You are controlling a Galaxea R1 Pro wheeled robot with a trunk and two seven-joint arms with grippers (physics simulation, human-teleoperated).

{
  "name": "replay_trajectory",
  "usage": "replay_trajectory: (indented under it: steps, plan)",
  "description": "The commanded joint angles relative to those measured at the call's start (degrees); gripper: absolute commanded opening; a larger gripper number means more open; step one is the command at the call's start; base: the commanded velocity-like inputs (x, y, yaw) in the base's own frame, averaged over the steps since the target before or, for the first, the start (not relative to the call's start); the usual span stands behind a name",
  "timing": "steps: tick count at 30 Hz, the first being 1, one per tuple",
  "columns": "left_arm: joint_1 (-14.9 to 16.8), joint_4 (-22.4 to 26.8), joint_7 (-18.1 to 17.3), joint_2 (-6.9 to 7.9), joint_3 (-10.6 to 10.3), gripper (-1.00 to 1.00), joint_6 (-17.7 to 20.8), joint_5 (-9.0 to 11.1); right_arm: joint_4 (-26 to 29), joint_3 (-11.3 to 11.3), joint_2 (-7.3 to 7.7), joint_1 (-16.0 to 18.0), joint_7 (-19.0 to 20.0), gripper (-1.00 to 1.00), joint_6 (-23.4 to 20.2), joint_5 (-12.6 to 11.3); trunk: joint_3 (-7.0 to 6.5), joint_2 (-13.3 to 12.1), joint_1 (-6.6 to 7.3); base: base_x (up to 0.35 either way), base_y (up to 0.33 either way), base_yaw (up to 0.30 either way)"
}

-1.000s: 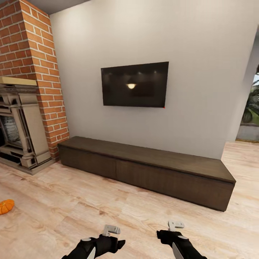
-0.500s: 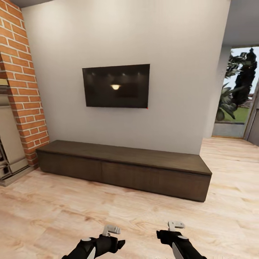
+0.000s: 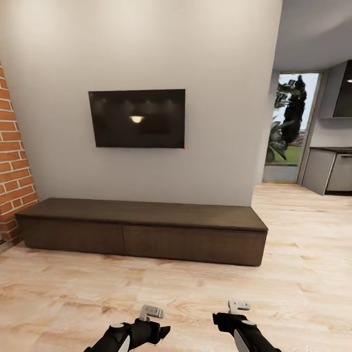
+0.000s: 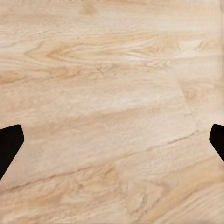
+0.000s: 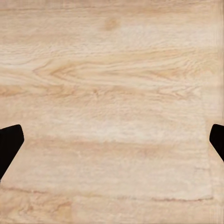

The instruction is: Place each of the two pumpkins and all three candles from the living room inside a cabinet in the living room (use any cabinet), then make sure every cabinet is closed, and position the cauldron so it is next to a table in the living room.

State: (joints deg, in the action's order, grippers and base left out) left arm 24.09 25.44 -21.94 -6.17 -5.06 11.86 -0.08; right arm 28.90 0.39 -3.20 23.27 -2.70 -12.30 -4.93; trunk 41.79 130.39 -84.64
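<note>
On the far left, a strip of red brick chimney [image 3: 12, 161] edges the head view, and right beside it the cabinet [image 3: 142, 230] begins: long, low, dark brown, running along the foot of the grey wall [image 3: 146, 44], both drawer fronts flush and shut, so whatever is inside cannot be seen, and its flat top is bare. Above it hangs the black TV [image 3: 137, 118], a lamp's glow reflected in the screen. Down at the near edge, the left end effector [image 3: 149, 322] hangs over the light plank floor [image 3: 195, 288], well short of the cabinet and about level with its middle seam; the left wrist view shows its two dark fingertips [image 4: 9, 144] spread wide at either side with only floorboards between them, gripping nothing. Just to its right, the right end effector [image 3: 234, 315] hovers likewise, well apart from the cabinet's right half; its fingertips [image 5: 9, 144] too stand wide open over bare planks. Past the cabinet's right end the wall stops, and there is a glazed doorway [image 3: 288, 127] with greenery outside, then a grey kitchen unit [image 3: 327, 171].
</note>
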Motion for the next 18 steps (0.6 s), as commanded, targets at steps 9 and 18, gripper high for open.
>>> replay_trajectory:
  steps: [9,18]
  plan:
    - [0.0,0.1,-0.1,0.02,0.0,1.00,0.4,0.0,0.2,0.1,-0.37,0.0,-0.3,1.00,-0.3,-0.5,-0.11,0.0,0.00,0.181,0.222,-0.180]
    - [0.0,0.2,-0.1,0.02,0.0,1.00,0.4,0.0,0.3,0.0,-0.48,0.0,-0.3,1.00,-0.3,-0.5,0.43,0.0,0.00,0.048,0.042,-0.013]
